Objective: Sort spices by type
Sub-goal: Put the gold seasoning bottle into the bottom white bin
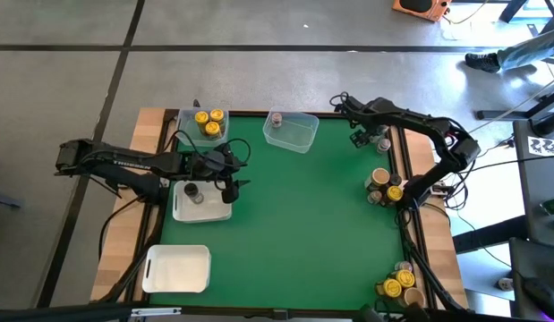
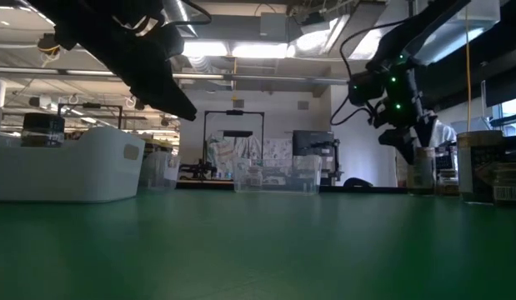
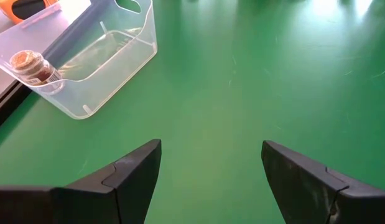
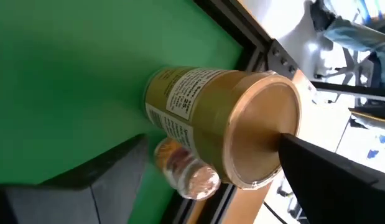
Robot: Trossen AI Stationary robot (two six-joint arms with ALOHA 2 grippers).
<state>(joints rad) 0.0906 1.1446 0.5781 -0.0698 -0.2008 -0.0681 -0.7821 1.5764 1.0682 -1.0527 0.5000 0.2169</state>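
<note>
Three yellow-lid jars (image 1: 208,119) in tub; left end effector (image 3: 211,180) spread; right end effector (image 4: 211,180) straddling tan-lid jar (image 4: 223,137)

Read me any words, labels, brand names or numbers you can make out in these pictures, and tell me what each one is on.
No text can be read.
Round tan-lidded jar with a yellow-green paper label, between the right gripper's open fingers: print too blurred to read.
Dark labelled jar at the table's right edge, low view: label too small.
Left gripper, open and empty: no markings.

Matt green mat, clear glossy plastic, shiny tan lid.
The green table covering (image 1: 303,206) looked matt; the clear rectangular plastic tub (image 3: 92,62) was glossy; the wide tan-lidded jar (image 4: 229,134) had a smooth metallic sheen and paper label.
</note>
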